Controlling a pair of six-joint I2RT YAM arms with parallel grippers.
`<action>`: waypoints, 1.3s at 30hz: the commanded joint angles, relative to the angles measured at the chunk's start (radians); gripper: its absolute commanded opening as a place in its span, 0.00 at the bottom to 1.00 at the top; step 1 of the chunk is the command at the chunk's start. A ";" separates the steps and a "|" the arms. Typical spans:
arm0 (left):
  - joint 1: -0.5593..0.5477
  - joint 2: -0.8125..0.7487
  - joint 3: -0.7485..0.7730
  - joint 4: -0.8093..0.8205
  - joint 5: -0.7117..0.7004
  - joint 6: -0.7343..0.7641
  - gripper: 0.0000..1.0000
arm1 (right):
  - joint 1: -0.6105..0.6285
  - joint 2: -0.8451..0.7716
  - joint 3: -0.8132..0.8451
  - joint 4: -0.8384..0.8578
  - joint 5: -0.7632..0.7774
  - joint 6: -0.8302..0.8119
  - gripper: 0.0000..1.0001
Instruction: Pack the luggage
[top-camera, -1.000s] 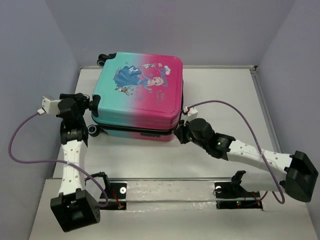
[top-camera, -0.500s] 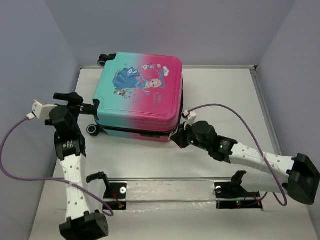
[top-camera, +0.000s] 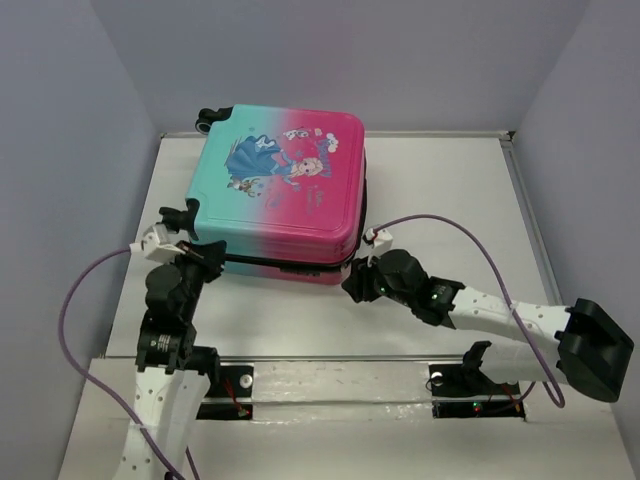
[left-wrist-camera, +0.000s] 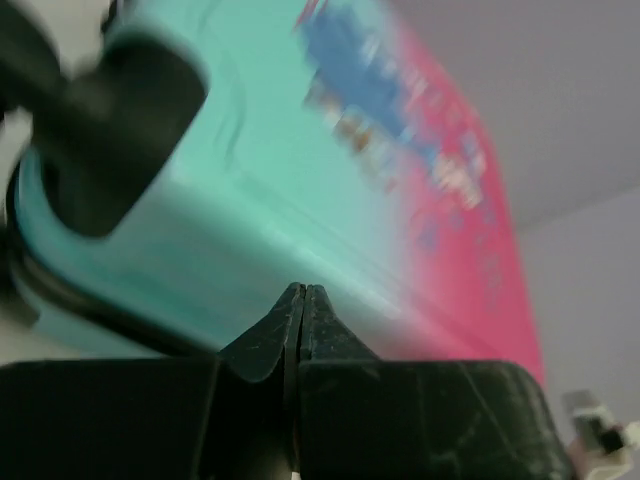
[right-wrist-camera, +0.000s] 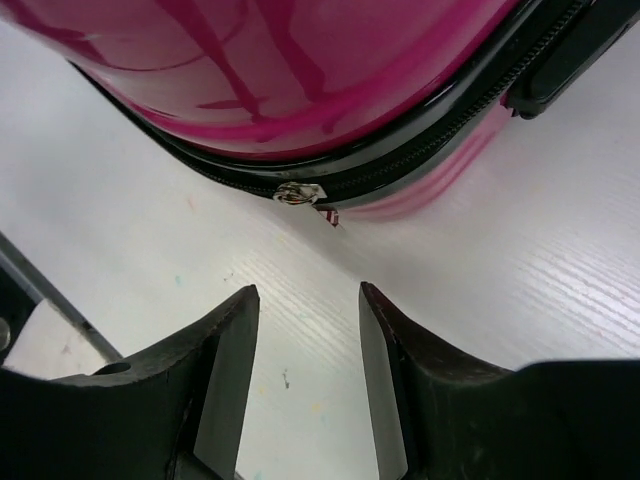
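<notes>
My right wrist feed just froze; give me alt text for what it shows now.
The pink shell of the luggage fills the top of the view, with its black zipper band running diagonally and a silver zipper pull near the centre. Below, the right fingers stand apart over the white table, pointed toward that pull and holding nothing.

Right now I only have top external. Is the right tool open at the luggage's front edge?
Observer: Yes. Right wrist shows the right tool open, nothing between its fingers, the luggage just ahead.
Operator: Zipper pull visible?
Observer: The zipper pull sits at the pink shell's lower edge, in line with the gap, untouched.
Operator: Left tool?
Observer: Left wrist shows the left tool shut, fingertips together, gripping nothing, aimed at the teal side. That picture is blurred.
</notes>
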 joint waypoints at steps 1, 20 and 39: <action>-0.078 -0.041 -0.167 -0.044 0.093 -0.057 0.06 | -0.007 0.035 0.001 0.150 0.060 -0.021 0.52; -0.580 0.541 -0.306 0.489 -0.333 -0.136 0.06 | -0.007 0.228 0.008 0.476 0.251 0.002 0.13; -0.610 0.942 -0.030 0.714 -0.327 -0.044 0.06 | 0.113 0.122 0.099 0.112 -0.019 -0.043 0.07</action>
